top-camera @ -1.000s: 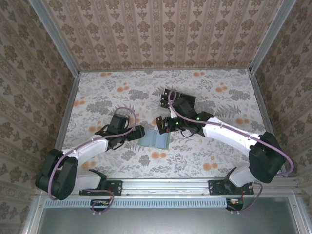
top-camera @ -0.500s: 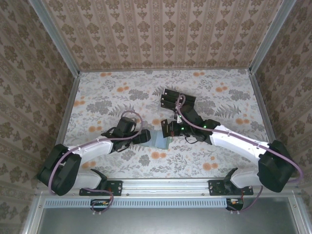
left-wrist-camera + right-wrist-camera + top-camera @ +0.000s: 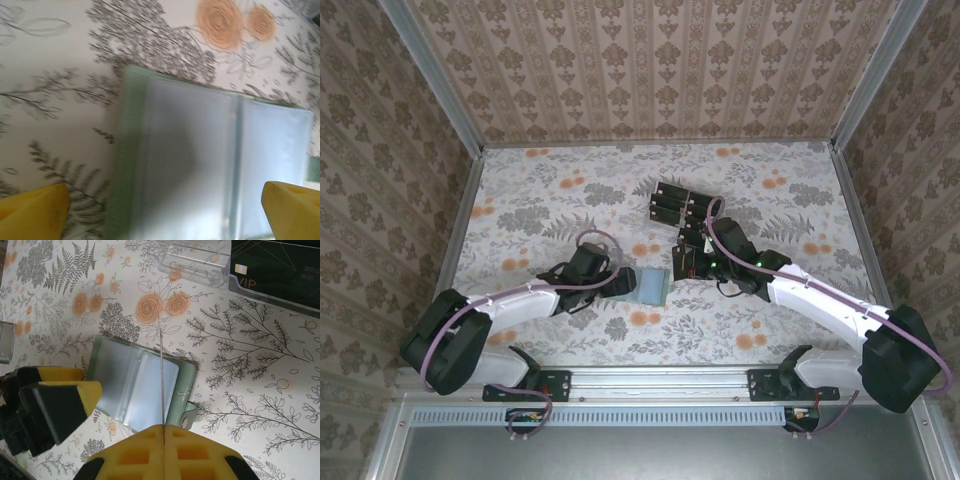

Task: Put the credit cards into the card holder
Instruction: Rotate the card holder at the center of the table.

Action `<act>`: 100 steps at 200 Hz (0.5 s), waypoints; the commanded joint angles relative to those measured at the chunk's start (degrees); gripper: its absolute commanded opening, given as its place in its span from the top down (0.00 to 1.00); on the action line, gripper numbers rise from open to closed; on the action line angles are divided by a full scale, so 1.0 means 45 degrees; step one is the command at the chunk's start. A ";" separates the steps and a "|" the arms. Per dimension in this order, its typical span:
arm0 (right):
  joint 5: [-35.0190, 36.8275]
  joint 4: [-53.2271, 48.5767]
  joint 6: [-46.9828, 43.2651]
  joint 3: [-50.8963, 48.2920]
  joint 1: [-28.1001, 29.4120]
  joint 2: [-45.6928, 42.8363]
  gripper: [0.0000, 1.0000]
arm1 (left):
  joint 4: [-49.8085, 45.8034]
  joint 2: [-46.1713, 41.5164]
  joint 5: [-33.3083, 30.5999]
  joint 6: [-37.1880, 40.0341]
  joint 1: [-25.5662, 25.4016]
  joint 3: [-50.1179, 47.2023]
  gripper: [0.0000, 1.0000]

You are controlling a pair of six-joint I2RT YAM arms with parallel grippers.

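With the right fingers (image 3: 195, 452) clamped on one card (image 3: 162, 375) held edge-on near the card holder (image 3: 130, 385), which lies open on the tabletop (image 3: 250, 390) ahead of the wide-apart left fingers (image 3: 30, 207), the card could miss the sleeve and shove the unpinned holder aside

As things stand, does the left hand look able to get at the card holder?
Likely yes: the open left hand hangs right over the opened card holder, straddling it, with nothing between them.
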 commanded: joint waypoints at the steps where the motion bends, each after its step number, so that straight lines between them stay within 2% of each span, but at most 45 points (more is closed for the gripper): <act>1: -0.0119 -0.0083 0.0047 -0.0237 -0.0092 -0.0391 1.00 | 0.0084 -0.0023 0.0169 -0.0570 -0.0452 0.0262 0.00; 100: -0.0550 -0.0019 -0.0090 -0.0385 -0.0093 -0.0997 1.00 | -0.0257 -0.0643 -0.0851 -0.1416 -0.1908 0.0202 0.00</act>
